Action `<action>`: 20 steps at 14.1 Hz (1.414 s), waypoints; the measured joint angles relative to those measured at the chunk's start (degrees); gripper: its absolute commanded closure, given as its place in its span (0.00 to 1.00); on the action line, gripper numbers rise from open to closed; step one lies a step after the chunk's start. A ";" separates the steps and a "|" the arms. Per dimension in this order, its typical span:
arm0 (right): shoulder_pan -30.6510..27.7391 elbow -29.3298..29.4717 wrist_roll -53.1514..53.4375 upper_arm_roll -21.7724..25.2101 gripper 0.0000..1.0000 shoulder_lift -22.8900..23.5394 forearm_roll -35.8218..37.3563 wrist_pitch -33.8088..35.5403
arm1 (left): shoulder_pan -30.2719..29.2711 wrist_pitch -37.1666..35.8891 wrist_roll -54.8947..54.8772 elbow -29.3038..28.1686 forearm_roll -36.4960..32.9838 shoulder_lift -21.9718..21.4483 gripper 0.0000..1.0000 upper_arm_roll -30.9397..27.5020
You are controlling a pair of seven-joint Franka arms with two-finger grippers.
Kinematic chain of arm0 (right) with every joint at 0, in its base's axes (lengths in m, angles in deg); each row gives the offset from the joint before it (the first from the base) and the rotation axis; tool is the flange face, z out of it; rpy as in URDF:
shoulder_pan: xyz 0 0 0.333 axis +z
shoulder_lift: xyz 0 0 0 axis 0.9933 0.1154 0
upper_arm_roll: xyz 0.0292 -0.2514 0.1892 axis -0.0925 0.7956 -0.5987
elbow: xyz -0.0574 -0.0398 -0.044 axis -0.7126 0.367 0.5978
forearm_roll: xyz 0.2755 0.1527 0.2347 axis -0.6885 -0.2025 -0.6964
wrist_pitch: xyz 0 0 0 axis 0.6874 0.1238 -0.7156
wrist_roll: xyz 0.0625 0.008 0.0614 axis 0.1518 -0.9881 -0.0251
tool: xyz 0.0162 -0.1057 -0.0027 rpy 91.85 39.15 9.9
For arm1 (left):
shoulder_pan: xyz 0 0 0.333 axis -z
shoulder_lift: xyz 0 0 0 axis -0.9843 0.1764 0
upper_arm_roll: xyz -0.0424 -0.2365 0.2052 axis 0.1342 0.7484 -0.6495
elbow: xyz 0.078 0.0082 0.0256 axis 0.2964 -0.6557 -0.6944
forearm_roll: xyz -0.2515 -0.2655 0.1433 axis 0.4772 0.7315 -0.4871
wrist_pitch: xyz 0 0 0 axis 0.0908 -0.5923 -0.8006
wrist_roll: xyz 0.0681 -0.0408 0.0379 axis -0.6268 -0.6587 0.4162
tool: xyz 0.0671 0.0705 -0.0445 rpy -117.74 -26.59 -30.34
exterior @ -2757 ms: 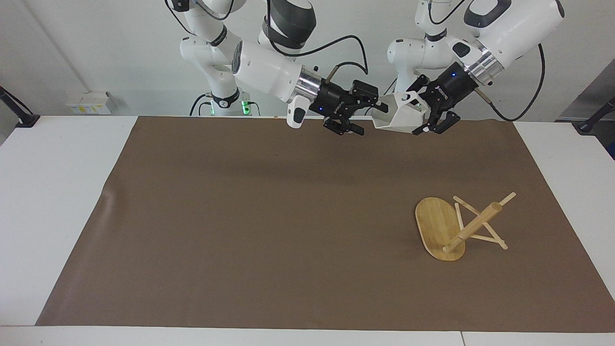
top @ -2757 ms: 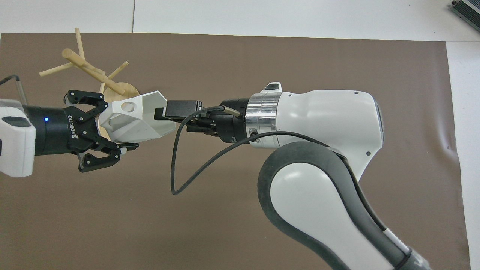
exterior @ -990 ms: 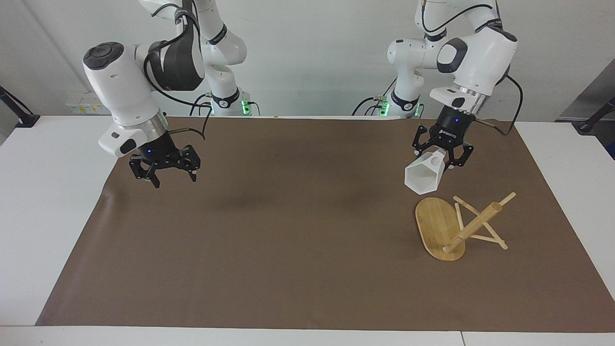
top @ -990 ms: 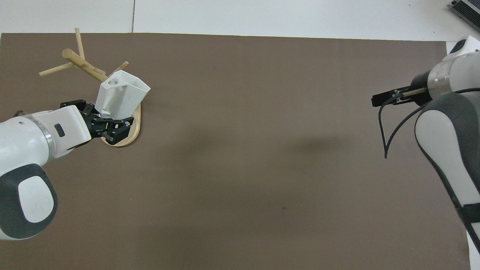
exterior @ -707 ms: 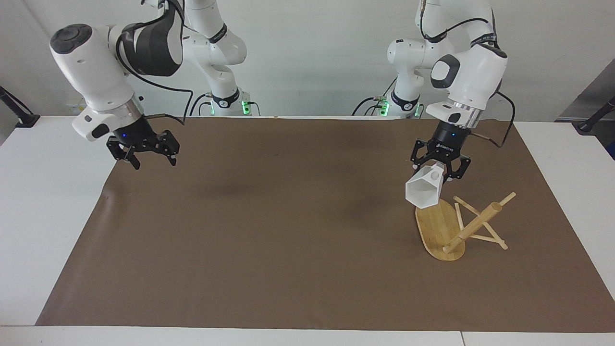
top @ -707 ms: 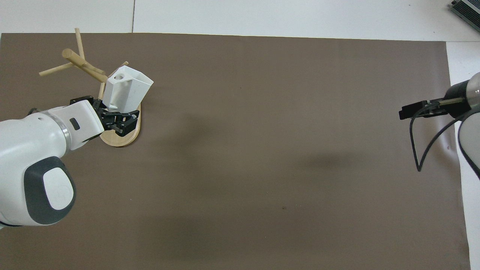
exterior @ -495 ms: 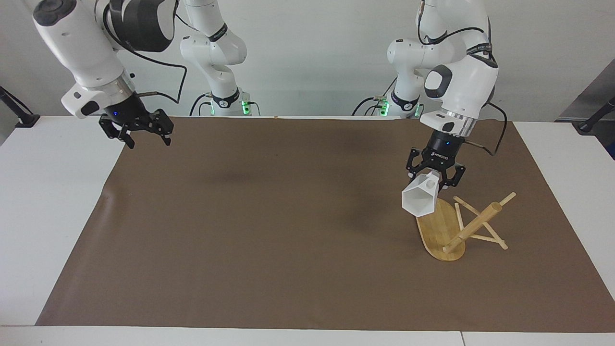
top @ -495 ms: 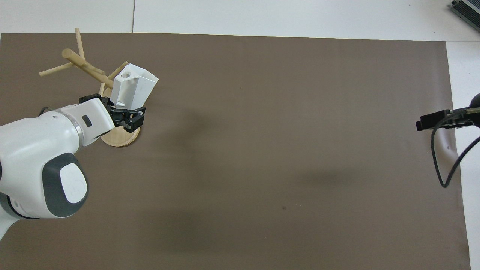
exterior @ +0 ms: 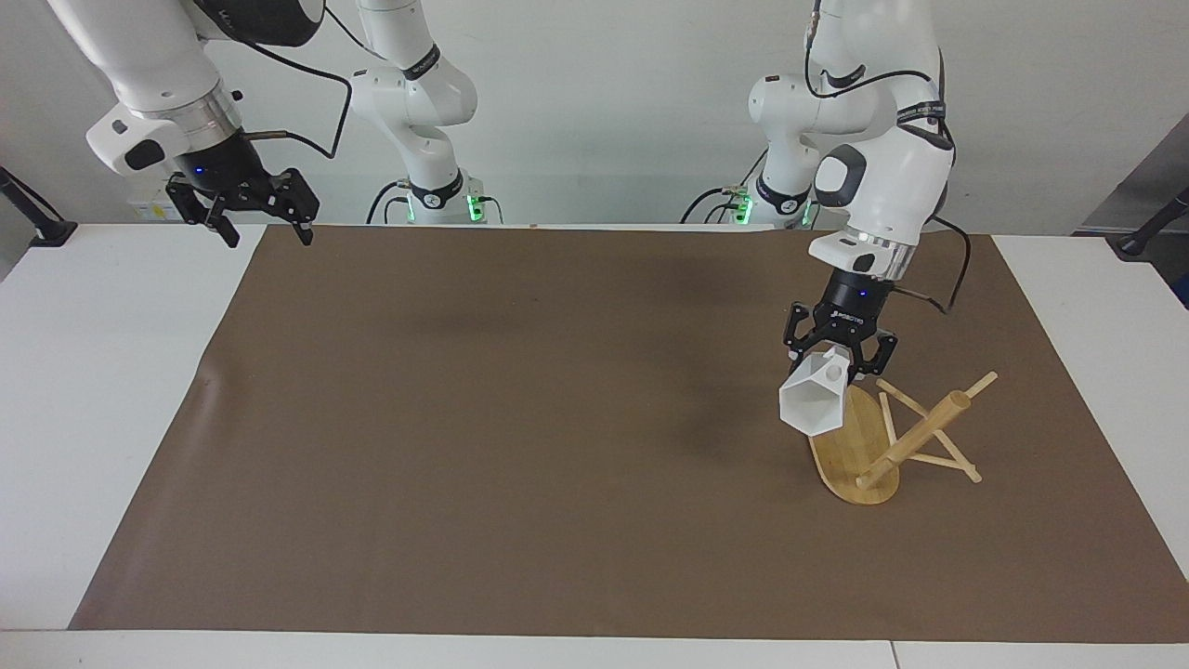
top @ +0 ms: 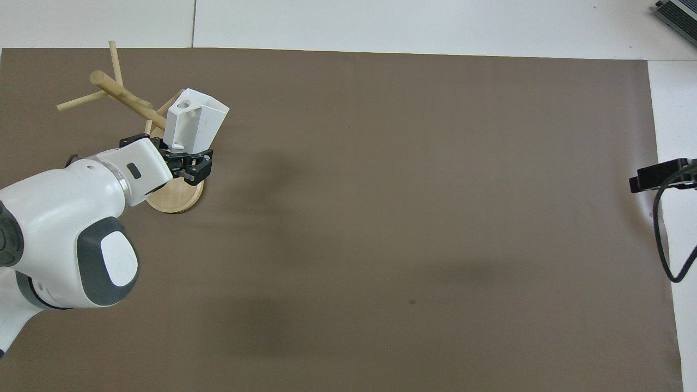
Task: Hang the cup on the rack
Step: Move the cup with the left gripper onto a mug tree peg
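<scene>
My left hand (exterior: 841, 364): clamped on the cup (exterior: 814, 401) by its body.
Rack (exterior: 878, 437): directly below, post leaning toward the counter's left-arm end.
My right hand (exterior: 243, 212): spread wide, waiting.

A brown mat (exterior: 520, 437) covered most of the table (exterior: 84, 390). The rack (exterior: 868, 446) stood on the mat toward the left arm's end of the table, its post leaning away from its base. The left gripper (exterior: 841, 364) hung over the rack's base, clamped on the cup (exterior: 813, 401), which tilted in the air above the base's edge. The right gripper (exterior: 243, 212) waited with fingers apart over the mat's corner at the right arm's end, well apart from the rack.
</scene>
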 measured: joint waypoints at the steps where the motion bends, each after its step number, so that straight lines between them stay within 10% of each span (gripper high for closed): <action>1: 0.01 -0.61 0.02 0.00 0.00 0.08 0.00 -1.24 | -0.01 0.04 0.11 0.02 0.01 0.00 1.00 -0.03; 20: 0.22 -1.66 2.70 1.97 0.00 0.09 0.00 -2.29 | -2.04 -0.48 0.61 0.37 9.29 0.00 1.00 -0.68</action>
